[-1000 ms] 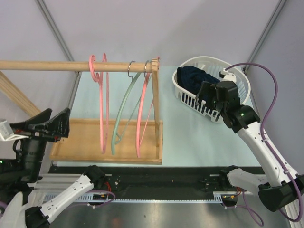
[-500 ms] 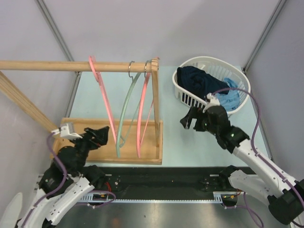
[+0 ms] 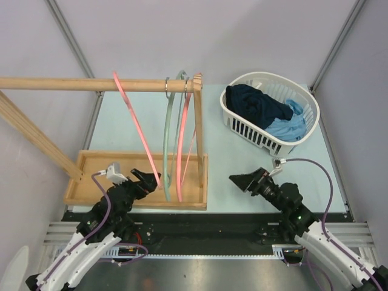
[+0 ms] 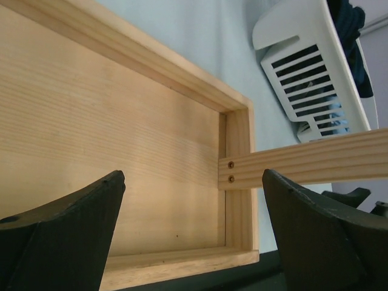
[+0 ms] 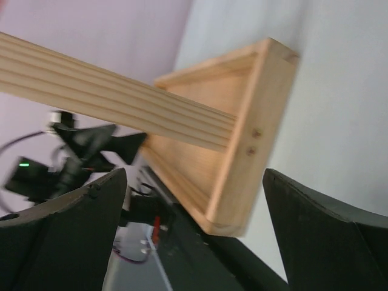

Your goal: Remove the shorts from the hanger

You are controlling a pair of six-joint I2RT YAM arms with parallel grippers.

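Three bare hangers hang on the wooden rod [image 3: 73,83]: a pink hanger [image 3: 134,127], a green hanger [image 3: 167,142] and a second pink hanger [image 3: 180,151]. Dark navy shorts [image 3: 254,104] and light blue shorts [image 3: 290,126] lie in the white basket [image 3: 267,77]. My left gripper [image 3: 147,179] is open and empty, low over the wooden tray base [image 3: 91,182]. My right gripper [image 3: 244,180] is open and empty, low over the table to the right of the tray. The left wrist view shows the tray [image 4: 121,121], the basket [image 4: 303,60] and dark fabric [image 4: 354,36].
The rack's upright post [image 3: 198,121] stands at the tray's right end. The right wrist view shows the tray corner [image 5: 248,151] and my left arm [image 5: 79,151] beyond it. A slanted wooden brace [image 3: 36,136] runs at the left. Enclosure poles stand at the back corners.
Both arms have pulled back and dropped low toward the near edge. My right gripper has left the basket, where the light blue shorts now show. The hangers have swung.
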